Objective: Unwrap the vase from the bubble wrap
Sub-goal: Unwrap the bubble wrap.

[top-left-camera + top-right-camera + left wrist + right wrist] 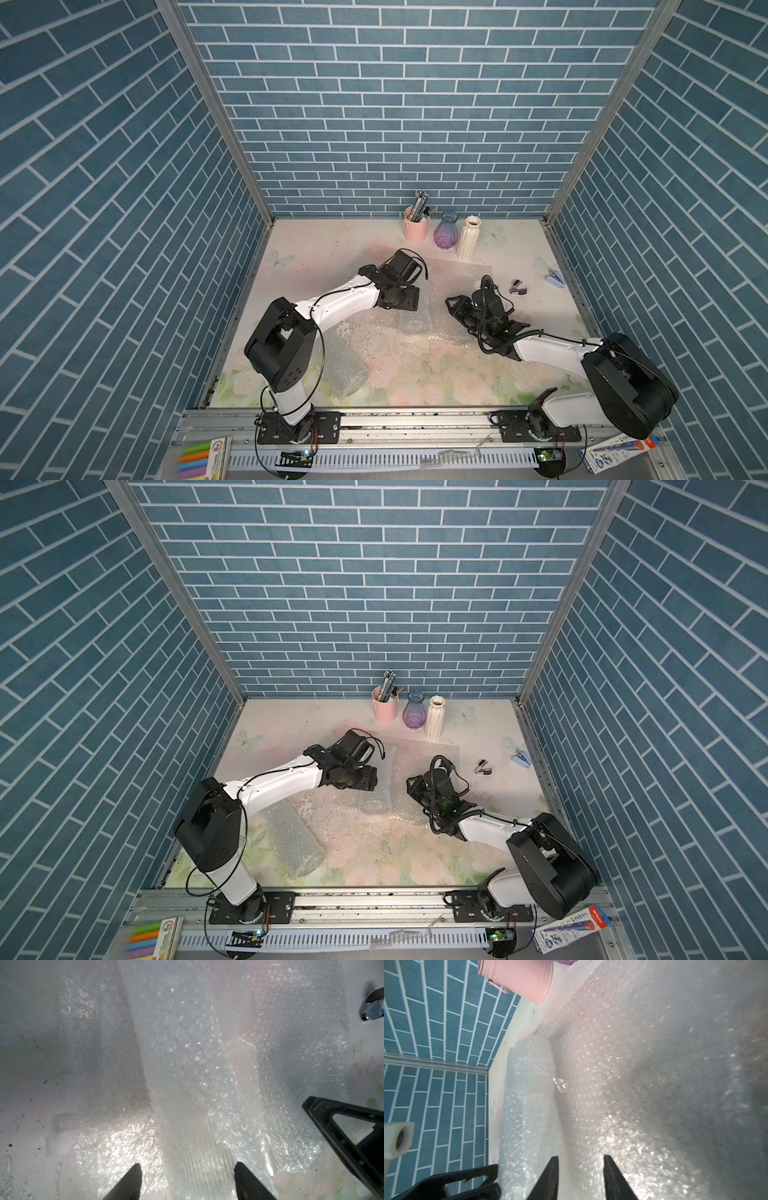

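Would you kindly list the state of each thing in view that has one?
Bubble wrap sheet: spread flat.
Centre roll: rolled up, lying down.
Near roll: rolled up, lying down.
Purple vase: upright, unwrapped.
White vase: upright, unwrapped.
Pink cup: upright, holding pens.
Left end effector: open.
Right end effector: open.

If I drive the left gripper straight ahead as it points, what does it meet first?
Probably the rolled bubble wrap, lying right ahead of the open fingers of the left gripper; how near is hard to judge.
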Controlling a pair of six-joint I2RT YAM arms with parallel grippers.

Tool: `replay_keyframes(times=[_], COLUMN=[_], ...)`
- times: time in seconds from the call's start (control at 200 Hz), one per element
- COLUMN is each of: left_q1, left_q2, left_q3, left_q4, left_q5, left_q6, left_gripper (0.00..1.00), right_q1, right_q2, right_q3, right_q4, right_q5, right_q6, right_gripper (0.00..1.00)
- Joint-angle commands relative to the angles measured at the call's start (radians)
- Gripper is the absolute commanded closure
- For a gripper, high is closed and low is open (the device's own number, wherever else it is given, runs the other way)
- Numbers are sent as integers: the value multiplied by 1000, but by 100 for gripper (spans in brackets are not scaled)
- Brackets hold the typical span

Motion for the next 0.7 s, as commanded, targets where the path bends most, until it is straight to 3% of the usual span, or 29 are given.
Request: replay_keyframes(times=[0.0, 0.385, 0.695], left_q1=[3, 2, 2], left_q2=[25, 42, 47], left_q3=[-8, 14, 26], left_q4=[-2, 11, 11], left_q5=[21, 40, 48], left_q6=[-5, -6, -2], left_gripper=[29, 28, 29], right_q1=[23, 56, 58], right_q2=[8, 116, 153], right_q3=[15, -47, -59], right_q4=[3, 261, 359], right_q5=[-47, -77, -57], right_q6=[24, 359, 505], right_gripper=[54, 41, 40])
